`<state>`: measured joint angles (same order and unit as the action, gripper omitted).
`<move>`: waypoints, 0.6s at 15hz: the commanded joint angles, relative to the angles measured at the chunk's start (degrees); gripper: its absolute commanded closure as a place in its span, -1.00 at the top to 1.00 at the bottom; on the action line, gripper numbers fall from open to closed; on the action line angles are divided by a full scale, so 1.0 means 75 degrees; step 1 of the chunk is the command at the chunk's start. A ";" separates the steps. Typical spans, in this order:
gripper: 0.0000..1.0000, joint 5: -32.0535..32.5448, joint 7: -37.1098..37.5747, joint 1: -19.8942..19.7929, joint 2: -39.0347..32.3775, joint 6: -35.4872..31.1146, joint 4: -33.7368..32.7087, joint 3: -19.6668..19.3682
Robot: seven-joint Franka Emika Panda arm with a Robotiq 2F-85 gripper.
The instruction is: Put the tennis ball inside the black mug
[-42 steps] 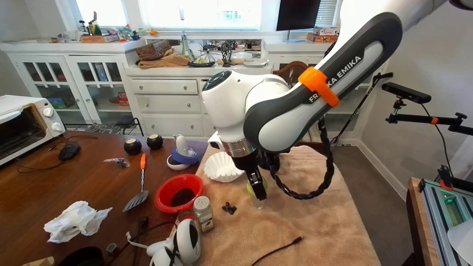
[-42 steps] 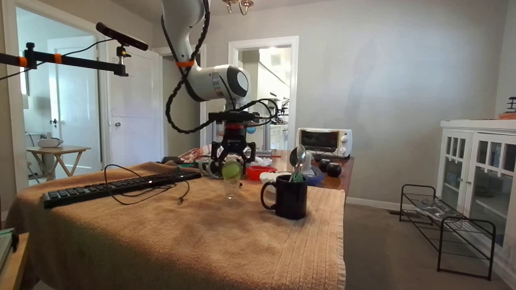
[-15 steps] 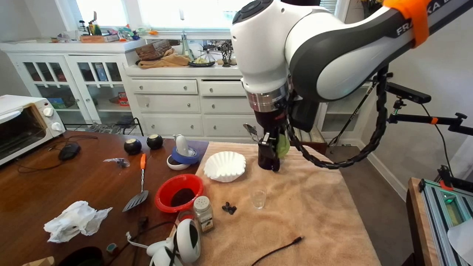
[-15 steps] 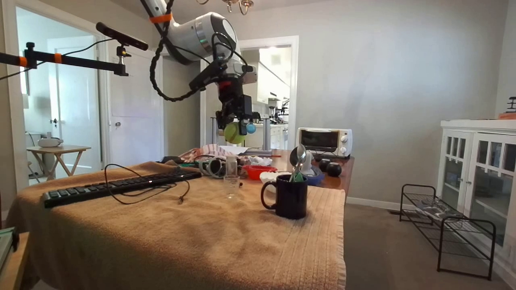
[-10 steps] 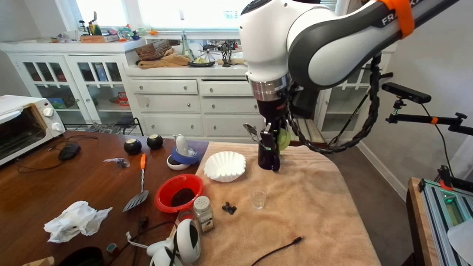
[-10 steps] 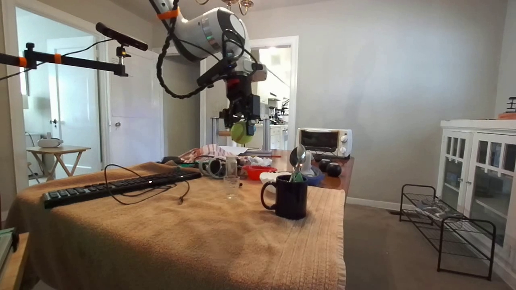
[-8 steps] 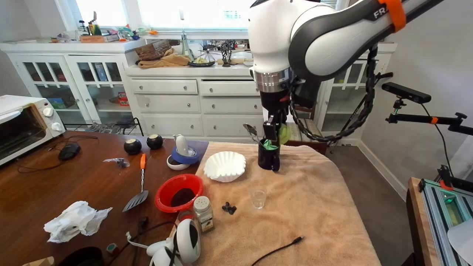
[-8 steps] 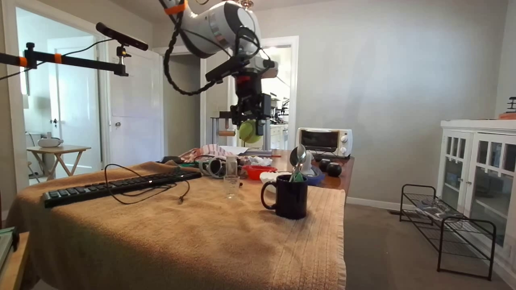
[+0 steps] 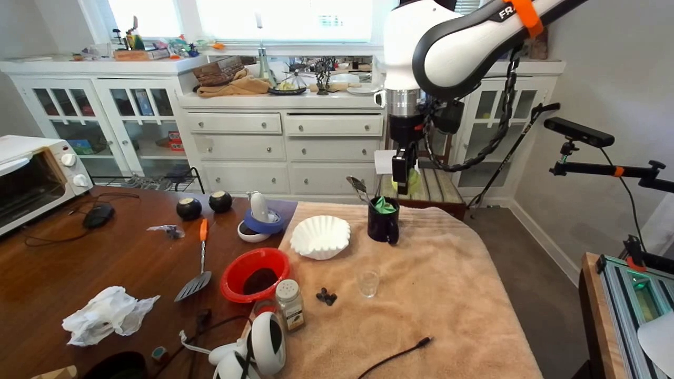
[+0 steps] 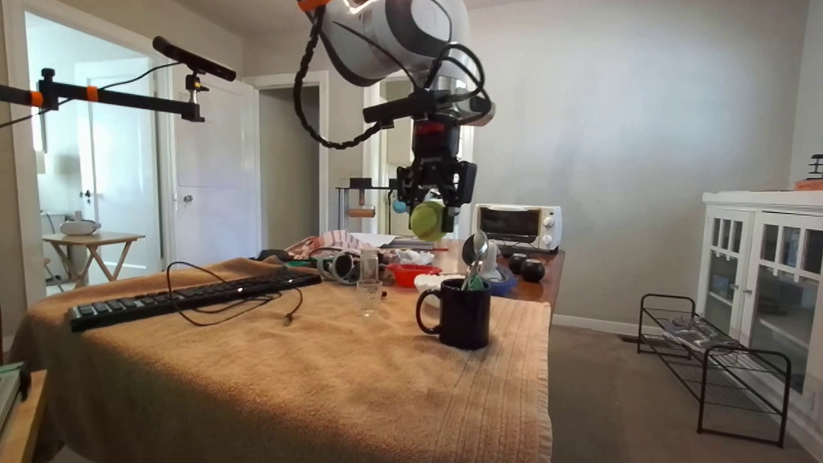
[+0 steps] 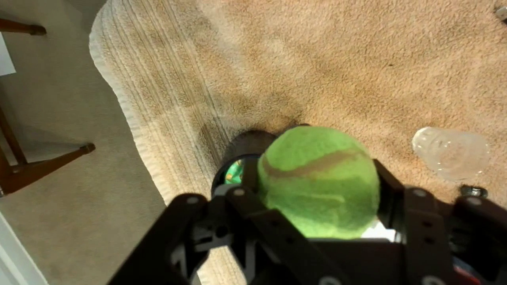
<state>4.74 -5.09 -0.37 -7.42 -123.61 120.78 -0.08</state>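
Note:
My gripper (image 10: pixel 429 215) is shut on the tennis ball (image 10: pixel 425 222) and holds it in the air. The fuzzy yellow-green ball fills the jaws in the wrist view (image 11: pixel 319 178), with a finger on each side. The black mug (image 10: pixel 464 318) stands upright on the tan towel, holding spoons and something green. In an exterior view (image 9: pixel 380 225) the ball shows higher than the mug and to its right. In the wrist view the mug (image 11: pixel 253 142) lies below and left of the ball, partly hidden by the ball and a finger.
A clear glass (image 9: pixel 368 284) stands on the towel (image 9: pixel 437 295), near small dark pieces (image 9: pixel 326 296). A white fluted filter (image 9: pixel 320 237) sits beside the mug, then a red bowl (image 9: pixel 236 284). A keyboard (image 10: pixel 193 299) with cables lies on the towel. The towel's edge is near the mug.
The ball was at the top of the clear glass between the fingers. It has been lifted off and carried toward the mug, moving right in both exterior views. The mug and glass have not moved.

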 commanded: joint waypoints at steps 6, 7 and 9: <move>-0.16 -0.0154 -0.0144 -0.0459 -0.0952 -0.0208 -0.0634 -0.0360; -0.16 -0.0109 -0.0029 -0.0425 -0.1052 -0.0245 -0.0713 -0.0347; -0.16 -0.0065 0.0113 -0.0356 -0.1245 -0.0353 -0.0851 -0.0304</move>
<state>4.54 -6.18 -3.83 -13.80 -124.81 116.81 -2.79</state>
